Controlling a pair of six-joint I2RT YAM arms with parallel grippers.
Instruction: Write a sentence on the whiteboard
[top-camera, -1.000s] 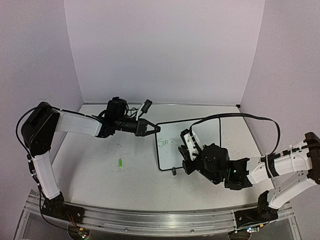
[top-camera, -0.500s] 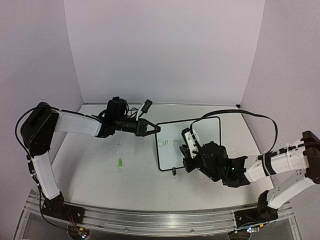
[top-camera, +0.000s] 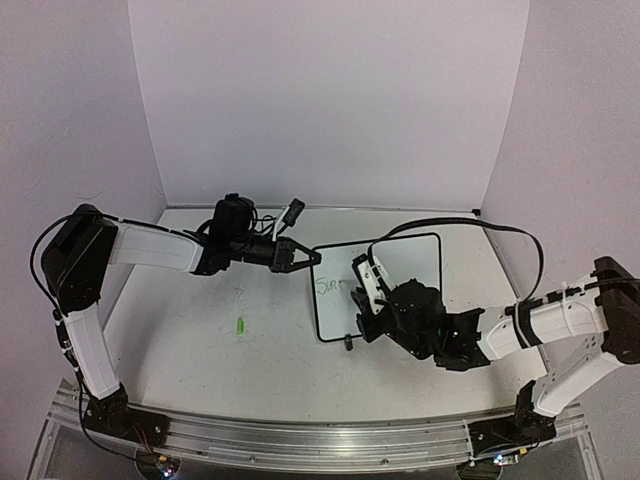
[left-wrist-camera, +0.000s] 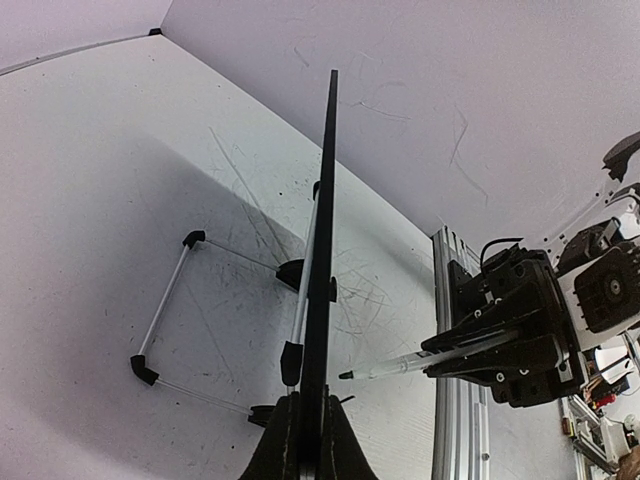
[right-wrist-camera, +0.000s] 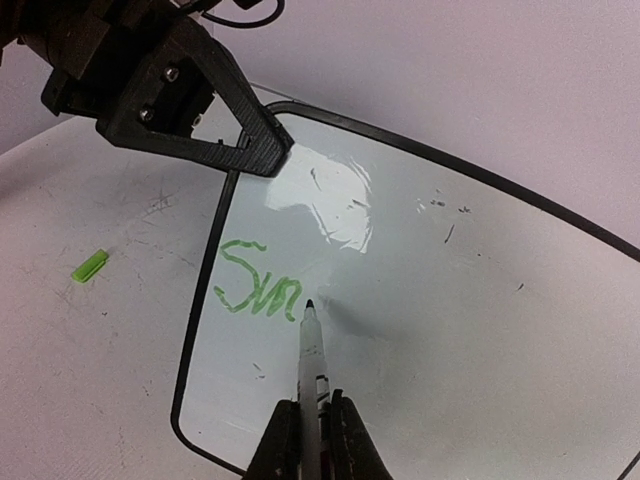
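**Step in hand, judged:** writing the next letters. Keep marker pressure light and even, travel right along the baseline, and brace the board against sliding.

**Whiteboard** (top-camera: 405, 262): centre-right of the table (top-camera: 200, 330).

**Sentence** (right-wrist-camera: 255, 288): green, at the board's left side, reads roughly "Sm"; most of it unwritten.

**Left gripper** (top-camera: 305, 257): clenched on the board's far left corner frame.

**Right gripper** (right-wrist-camera: 312, 405): jaws closed around a marker (right-wrist-camera: 311, 345), its tip at or just off the surface, right of the last letter.
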